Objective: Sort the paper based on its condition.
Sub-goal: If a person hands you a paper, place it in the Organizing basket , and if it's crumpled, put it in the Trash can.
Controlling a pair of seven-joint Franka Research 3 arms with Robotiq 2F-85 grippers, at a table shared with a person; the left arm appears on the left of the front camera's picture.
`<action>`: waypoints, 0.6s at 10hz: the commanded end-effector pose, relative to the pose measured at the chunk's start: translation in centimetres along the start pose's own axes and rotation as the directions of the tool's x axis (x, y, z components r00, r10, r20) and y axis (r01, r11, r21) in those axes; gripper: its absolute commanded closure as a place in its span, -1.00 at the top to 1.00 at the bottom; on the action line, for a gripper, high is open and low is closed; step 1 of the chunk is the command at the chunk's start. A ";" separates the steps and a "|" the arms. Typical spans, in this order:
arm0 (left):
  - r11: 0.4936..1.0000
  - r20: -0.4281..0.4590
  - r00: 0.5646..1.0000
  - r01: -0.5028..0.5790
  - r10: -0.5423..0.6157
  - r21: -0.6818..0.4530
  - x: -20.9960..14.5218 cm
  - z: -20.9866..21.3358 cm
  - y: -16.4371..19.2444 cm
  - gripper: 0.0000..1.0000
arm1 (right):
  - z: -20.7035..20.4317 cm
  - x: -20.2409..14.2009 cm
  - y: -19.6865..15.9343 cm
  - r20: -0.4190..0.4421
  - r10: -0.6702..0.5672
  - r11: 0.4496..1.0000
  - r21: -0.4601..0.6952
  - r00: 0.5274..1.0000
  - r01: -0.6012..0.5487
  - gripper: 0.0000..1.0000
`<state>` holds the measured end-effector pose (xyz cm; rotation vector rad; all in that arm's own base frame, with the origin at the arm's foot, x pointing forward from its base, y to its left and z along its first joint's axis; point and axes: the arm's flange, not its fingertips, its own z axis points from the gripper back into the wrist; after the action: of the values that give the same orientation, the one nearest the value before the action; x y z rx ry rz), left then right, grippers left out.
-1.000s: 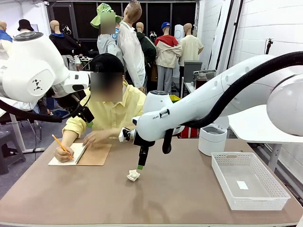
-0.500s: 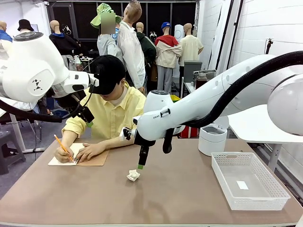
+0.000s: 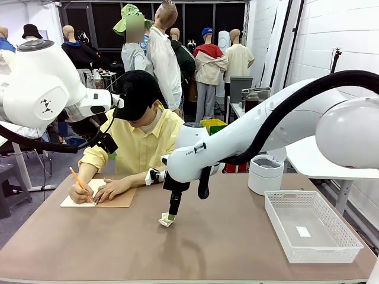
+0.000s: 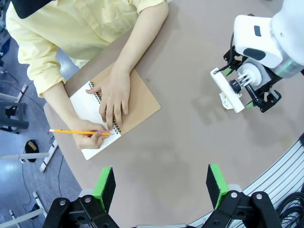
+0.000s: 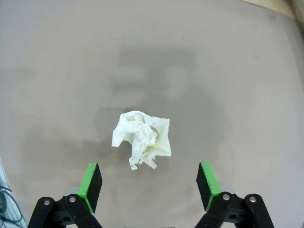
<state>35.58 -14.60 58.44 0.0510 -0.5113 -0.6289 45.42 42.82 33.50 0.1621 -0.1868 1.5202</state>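
- Paper [image 3: 167,220], one sheet crushed into a small white ball, lies on the brown table [image 3: 237,242] near the middle, in front of the person.
- The right gripper [image 5: 148,186] hangs directly above this ball. Its fingers are spread wide, and in the right wrist view the ball sits between the two green pads [image 5: 90,184] without touching either of them. So it is not yet gripped.
- The left gripper [image 4: 160,186] is high over the table, its fingers also spread wide and with nothing between them. It looks down on the person's side.
- The person writes with a pencil [image 4: 78,132] in the spiral notebook [image 4: 137,102], with one hand flat on the page. I think a new sheet may come from there later, but this I cannot know.
- At the robot's right side stands a white basket [image 3: 323,254] with a small white tag [image 3: 303,231] on its floor. Beside it, farther back, stands a round white bin [image 3: 265,176], and I cannot see inside it.
- My judgement: the sorting is at its beginning. The ball is not yet lifted, and I see no sheet put away in the basket.
- What is left: to close on the ball, carry it to the place for bad paper, and then handle whatever other sheets appear.
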 end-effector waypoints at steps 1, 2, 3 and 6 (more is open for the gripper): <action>1.000 0.005 1.000 -0.003 0.003 0.000 0.0 0.1 0.1 1.00 | -0.2 0.9 -0.5 -0.031 0.006 1.000 0.009 0.999 -0.006 1.00; 1.000 0.005 1.000 -0.003 0.003 0.000 0.0 0.1 0.1 1.00 | -0.5 1.0 -0.5 -0.032 0.010 1.000 0.015 0.999 -0.009 1.00; 1.000 0.005 1.000 -0.003 0.003 0.000 0.0 0.1 0.1 1.00 | -0.9 1.2 -0.6 -0.033 0.014 1.000 0.025 0.999 -0.013 1.00; 1.000 0.005 1.000 -0.003 0.003 0.000 0.0 0.1 0.1 1.00 | -1.5 1.5 -0.9 -0.040 0.022 0.999 0.046 0.999 -0.020 1.00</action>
<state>35.58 -14.59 58.44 0.0510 -0.5113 -0.6289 45.77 44.03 32.40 0.1867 -0.1443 1.5359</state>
